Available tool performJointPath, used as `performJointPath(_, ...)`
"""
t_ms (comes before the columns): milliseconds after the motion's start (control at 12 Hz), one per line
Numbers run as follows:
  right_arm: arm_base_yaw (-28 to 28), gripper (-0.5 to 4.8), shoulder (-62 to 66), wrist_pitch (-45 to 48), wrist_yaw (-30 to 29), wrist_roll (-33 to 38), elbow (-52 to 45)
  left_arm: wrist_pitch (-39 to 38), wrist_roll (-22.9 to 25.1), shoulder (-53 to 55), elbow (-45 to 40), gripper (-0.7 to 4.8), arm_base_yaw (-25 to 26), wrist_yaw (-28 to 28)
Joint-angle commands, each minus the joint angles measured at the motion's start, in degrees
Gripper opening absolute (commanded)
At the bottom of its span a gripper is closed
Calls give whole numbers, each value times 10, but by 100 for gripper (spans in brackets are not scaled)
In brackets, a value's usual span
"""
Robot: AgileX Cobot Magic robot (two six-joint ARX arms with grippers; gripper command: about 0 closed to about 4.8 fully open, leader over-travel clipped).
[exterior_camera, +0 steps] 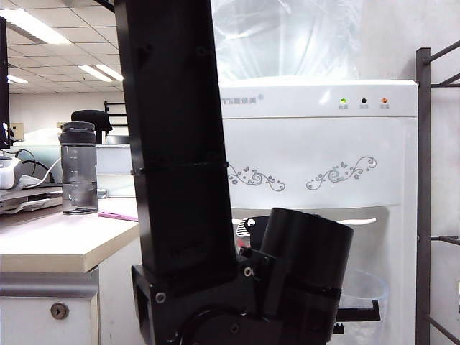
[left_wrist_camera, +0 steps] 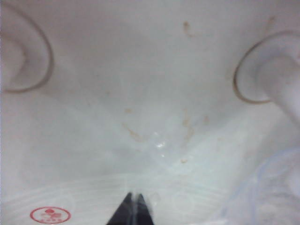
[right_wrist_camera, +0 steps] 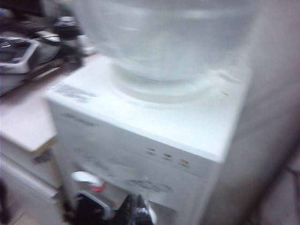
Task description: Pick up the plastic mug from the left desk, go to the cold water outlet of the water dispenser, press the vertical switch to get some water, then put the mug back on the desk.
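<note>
Closest in, the left gripper is clenched inside the tap recess beside the clear rippled plastic mug (grip on it unconfirmed), while the right gripper, shut on nothing, hovers above the tall white box-shaped water dispenser, that recess lying below and ahead

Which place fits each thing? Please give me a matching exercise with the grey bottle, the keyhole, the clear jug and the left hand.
Things:
1 grey bottle
2 keyhole
3 clear jug
4 left hand

Places:
A on top of the water dispenser
B on the left desk
C shut, inside the dispenser's recess
D in the white cabinet front

Pairs: 1-B, 2-D, 3-A, 4-C.

The right hand, blurred, points at the dispenser from above.
</note>
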Motion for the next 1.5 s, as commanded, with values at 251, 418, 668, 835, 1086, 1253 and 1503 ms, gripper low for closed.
performJointPath(251,-1,-1,50,15,83,43,-66,23,0,-5,2,-5,-1,-3)
performJointPath(418,-1,-1,85,48,76,12,-109,23,0,-5,2,-5,-1,-3)
performJointPath(668,-2,-1,131,82,56,-35,-139,23,0,-5,2,-5,-1,-3)
performJointPath(835,-19,-1,156,153,17,-36,-167,23,0,-5,2,-5,-1,-3)
performJointPath(1086,-71,-1,168,281,-110,-54,-222,23,0,-5,2,-5,-1,-3)
performJointPath(1253,-121,-1,169,351,-189,-71,-255,23,0,-5,2,-5,-1,-3)
performJointPath(1503,-201,-1,170,412,-263,-76,-289,23,0,-5,2,-5,-1,-3)
